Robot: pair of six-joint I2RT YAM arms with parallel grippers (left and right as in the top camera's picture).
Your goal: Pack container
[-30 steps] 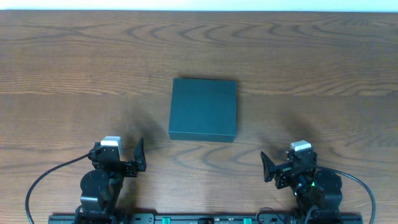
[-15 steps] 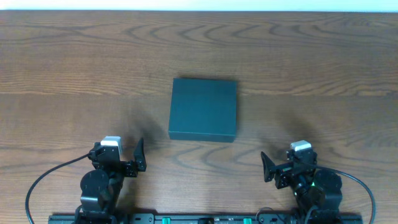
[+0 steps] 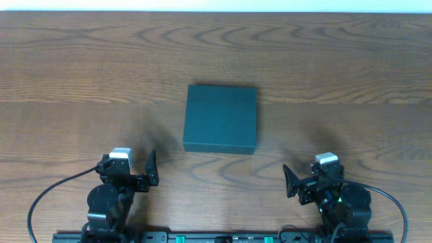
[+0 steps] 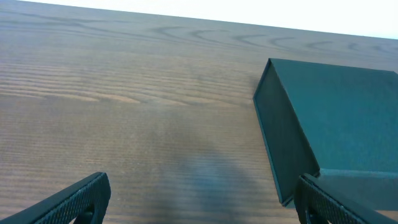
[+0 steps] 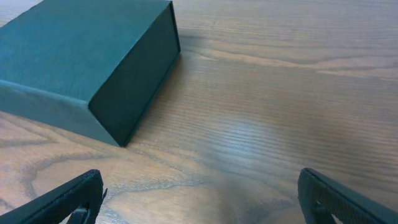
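At table [image 3: 67, 81] centre, container [image 3: 221, 119] lies clear of left tool [image 4: 205, 208] and right tool [image 5: 202, 202], both open.

The box [image 3: 221, 118] is plain, matte dark teal-green, and its side walls look a shade darker than its top. The table [image 3: 81, 74] is brown wood with darker wavy grain and swirls. The left gripper [image 4: 202, 202] and right gripper [image 5: 205, 199] have black, finely ribbed fingers. A white-and-grey block [image 3: 120, 154] tops the left arm, and one like it tops the right. Small green marks dot the black rail [image 3: 202, 237].
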